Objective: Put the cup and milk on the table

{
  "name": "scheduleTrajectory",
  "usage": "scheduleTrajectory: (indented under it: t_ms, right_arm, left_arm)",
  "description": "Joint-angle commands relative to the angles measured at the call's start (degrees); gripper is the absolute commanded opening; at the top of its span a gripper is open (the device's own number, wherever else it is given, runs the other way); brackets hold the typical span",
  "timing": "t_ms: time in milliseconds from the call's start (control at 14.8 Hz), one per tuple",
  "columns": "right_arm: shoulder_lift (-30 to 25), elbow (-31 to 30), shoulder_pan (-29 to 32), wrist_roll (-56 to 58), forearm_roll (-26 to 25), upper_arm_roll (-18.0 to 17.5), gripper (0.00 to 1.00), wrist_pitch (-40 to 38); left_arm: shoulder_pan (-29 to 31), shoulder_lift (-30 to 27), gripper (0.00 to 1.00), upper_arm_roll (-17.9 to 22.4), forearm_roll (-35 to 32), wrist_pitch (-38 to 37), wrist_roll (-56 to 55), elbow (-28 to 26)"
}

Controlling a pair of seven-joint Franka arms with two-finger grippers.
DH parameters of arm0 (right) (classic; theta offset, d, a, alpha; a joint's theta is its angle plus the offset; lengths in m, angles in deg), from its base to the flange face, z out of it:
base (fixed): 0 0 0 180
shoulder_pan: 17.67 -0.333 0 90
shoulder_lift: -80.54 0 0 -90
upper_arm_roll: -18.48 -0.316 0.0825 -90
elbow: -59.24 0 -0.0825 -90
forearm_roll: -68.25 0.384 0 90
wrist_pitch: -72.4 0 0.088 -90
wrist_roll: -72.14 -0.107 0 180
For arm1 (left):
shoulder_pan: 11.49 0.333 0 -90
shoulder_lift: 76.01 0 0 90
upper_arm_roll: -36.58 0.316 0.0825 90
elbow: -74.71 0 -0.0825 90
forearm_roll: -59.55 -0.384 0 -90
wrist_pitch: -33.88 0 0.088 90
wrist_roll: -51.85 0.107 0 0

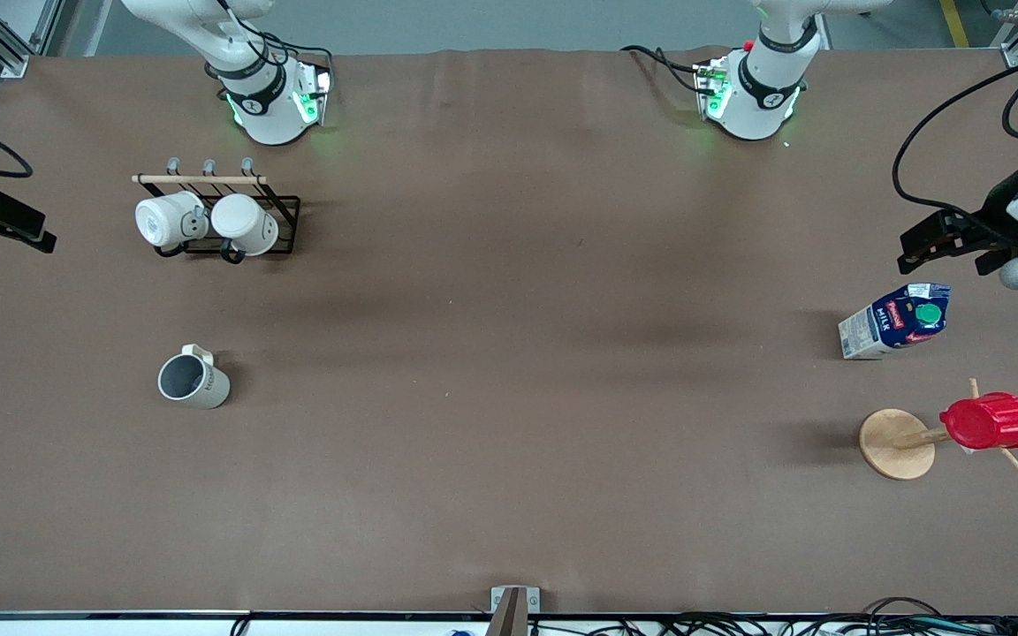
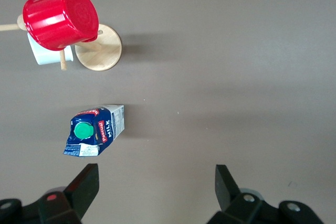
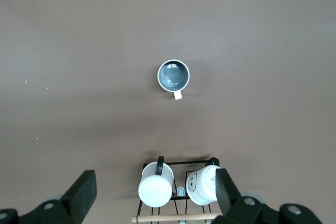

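Observation:
The cup point(image 1: 193, 380), off-white with a dark grey inside, stands upright on the brown table point(image 1: 509, 353) toward the right arm's end; it also shows in the right wrist view point(image 3: 174, 74). The milk point(image 1: 896, 321), a blue-and-white carton with a green cap, stands on the table toward the left arm's end and shows in the left wrist view point(image 2: 97, 129). My left gripper point(image 1: 911, 252) point(image 2: 156, 182) hangs open and empty above the table beside the milk. My right gripper point(image 1: 10, 221) point(image 3: 155, 190) hangs open and empty at the right arm's end, apart from the cup.
A black wire rack point(image 1: 284, 225) with a wooden bar holds two white mugs point(image 1: 169, 219) point(image 1: 246, 223), farther from the front camera than the cup. A wooden peg stand point(image 1: 896, 443) carrying a red ribbed cup point(image 1: 989, 421) stands nearer to the camera than the milk.

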Motion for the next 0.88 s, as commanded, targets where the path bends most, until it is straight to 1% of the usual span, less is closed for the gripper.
scheduleTrajectory:
  t_ms: [0,67,135,337,404,539,674,808]
  right_arm:
    - [0.6,-1.89,0.3,-0.05,-0.7,-0.51,1.0,0.57]
    - [1.57,-3.2,0.13,-0.05,-0.88,-0.42,1.0,2.75]
    - [1.84,-5.91,0.21,0.04,-1.31,-0.42,1.0,5.99]
    - [2.1,-15.58,0.48,0.48,-2.81,-0.33,1.0,15.75]
    - [2.8,-19.17,0.57,0.74,-2.81,-0.24,1.0,19.78]
    - [4.56,-24.2,1.09,0.92,-2.81,-0.15,1.0,27.43]
    - [6.93,-27.37,1.44,3.1,-2.81,0.89,1.0,33.5]
    - [11.04,-28.0,1.71,5.48,-2.72,1.86,1.0,38.08]
  left_arm:
    - [1.71,0.21,0.97,0.08,-0.48,2.1,-0.35,-2.5]
    - [3.12,0.21,0.98,0.0,-0.31,3.59,0.61,-3.91]
    - [3.48,0.21,0.98,0.0,-0.31,5.17,0.71,-5.58]
    - [5.67,0.12,0.98,0.08,-0.57,12.28,1.58,-11.72]
    - [7.08,0.21,0.98,0.08,-0.57,13.96,2.89,-13.14]
    - [10.32,1.35,0.98,0.08,-0.57,15.12,7.89,-14.38]
    - [12.27,2.75,0.98,0.08,-0.57,15.29,10.11,-14.47]
    - [12.8,3.98,0.98,0.08,-0.48,17.13,10.11,-15.25]
